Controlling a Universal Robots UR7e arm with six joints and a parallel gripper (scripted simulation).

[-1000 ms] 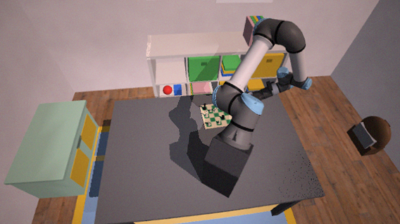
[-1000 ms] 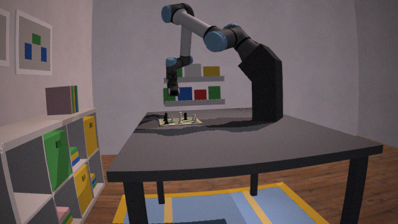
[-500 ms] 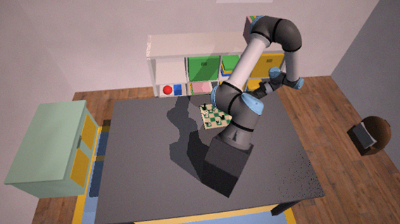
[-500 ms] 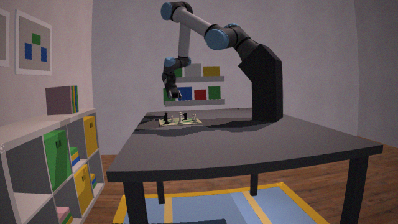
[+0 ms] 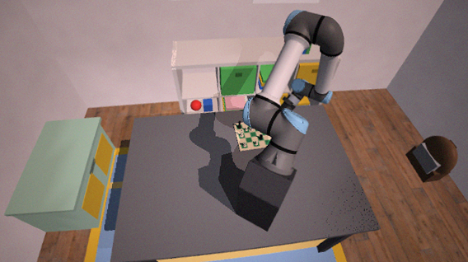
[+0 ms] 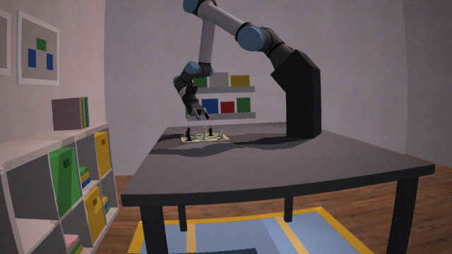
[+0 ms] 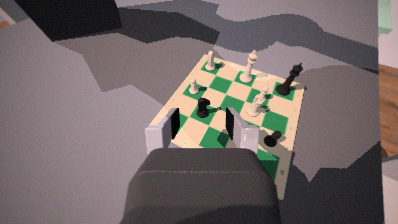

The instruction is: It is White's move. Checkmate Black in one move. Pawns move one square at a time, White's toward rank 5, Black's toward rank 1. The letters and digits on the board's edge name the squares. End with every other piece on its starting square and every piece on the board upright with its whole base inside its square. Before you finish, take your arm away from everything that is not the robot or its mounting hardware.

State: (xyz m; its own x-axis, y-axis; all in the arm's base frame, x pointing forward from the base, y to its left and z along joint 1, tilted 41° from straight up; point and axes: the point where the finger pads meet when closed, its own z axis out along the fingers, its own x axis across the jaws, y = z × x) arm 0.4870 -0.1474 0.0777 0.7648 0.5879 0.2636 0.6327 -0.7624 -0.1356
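I see the gripper (image 7: 202,131) hanging above the near edge of the chessboard (image 7: 186,106) on the dark surface (image 7: 65,150), jaws spread wide and grasping nothing, pieces upright.

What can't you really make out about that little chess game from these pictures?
- Top view: the arm covers part of the chessboard; the pieces are too small to name.
- Exterior view: the board is seen nearly edge-on, so squares cannot be told.
- Wrist view: the open gripper hides the nearest squares, and the edge letters and digits are too blurred to read.
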